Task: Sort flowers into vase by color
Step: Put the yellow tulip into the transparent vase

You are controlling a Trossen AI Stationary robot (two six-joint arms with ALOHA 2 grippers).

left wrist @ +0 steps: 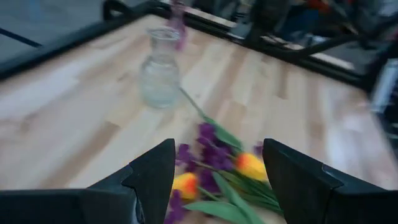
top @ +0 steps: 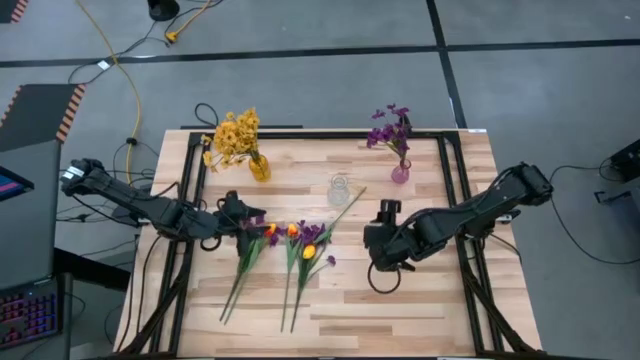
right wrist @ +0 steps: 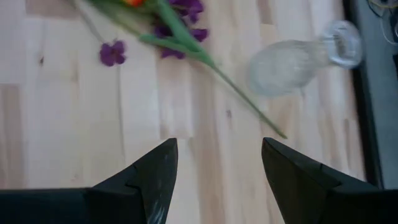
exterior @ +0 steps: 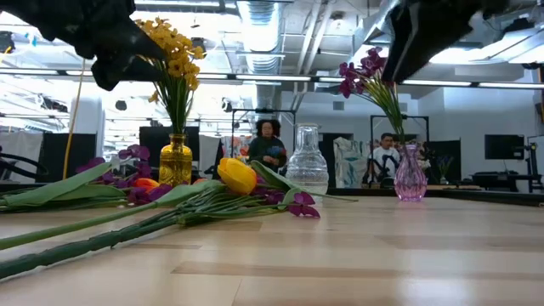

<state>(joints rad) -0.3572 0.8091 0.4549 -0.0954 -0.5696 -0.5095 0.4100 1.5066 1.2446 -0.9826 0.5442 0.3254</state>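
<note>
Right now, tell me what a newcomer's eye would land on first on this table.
First, the loose flowers lying in a heap at the table's middle, purple blooms and orange-yellow buds on long green stems. Behind them stand three vases: an amber vase with yellow clusters, an empty clear vase, and a pink vase with purple blooms. The open left gripper hovers by the heap; the open right gripper waits beside it.

Left hand [top: 243,222], right hand [top: 378,240]: fingers apart
</note>
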